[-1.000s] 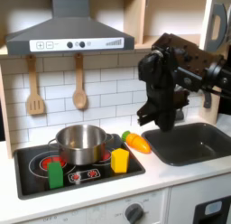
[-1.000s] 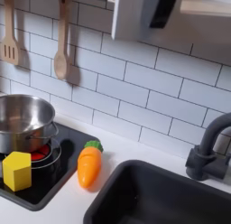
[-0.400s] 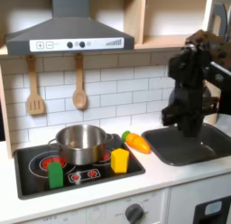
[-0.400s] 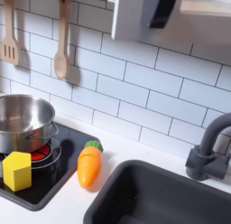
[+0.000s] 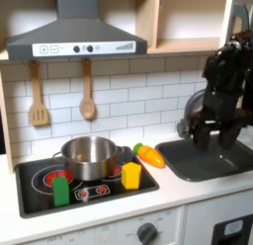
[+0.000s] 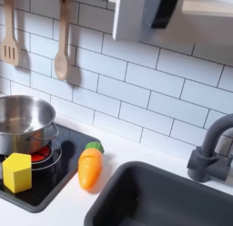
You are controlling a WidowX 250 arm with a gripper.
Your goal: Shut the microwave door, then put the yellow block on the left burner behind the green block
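On the desk (image 5: pixel 188 190) the stovetop (image 5: pixel 30 195) lay at the first exterior view's left and the sink (image 5: pixel 212 158) at its right. The steel pot (image 5: pixel 87 156) sat on the stovetop, with the green block (image 5: pixel 60 190) before it and the yellow block (image 5: pixel 130 175) just to its right. The carrot (image 5: pixel 150 156) lay between stovetop and sink. My end effector (image 5: pixel 213 138) hung above the sink. Two utensils (image 5: pixel 61 93) hung on the wall behind the pot.

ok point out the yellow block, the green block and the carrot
yellow block (image 5: pixel 130 175), first exterior view, on its front face
green block (image 5: pixel 61 191), first exterior view, mid front face
carrot (image 6: pixel 88 168), second exterior view, on its orange body
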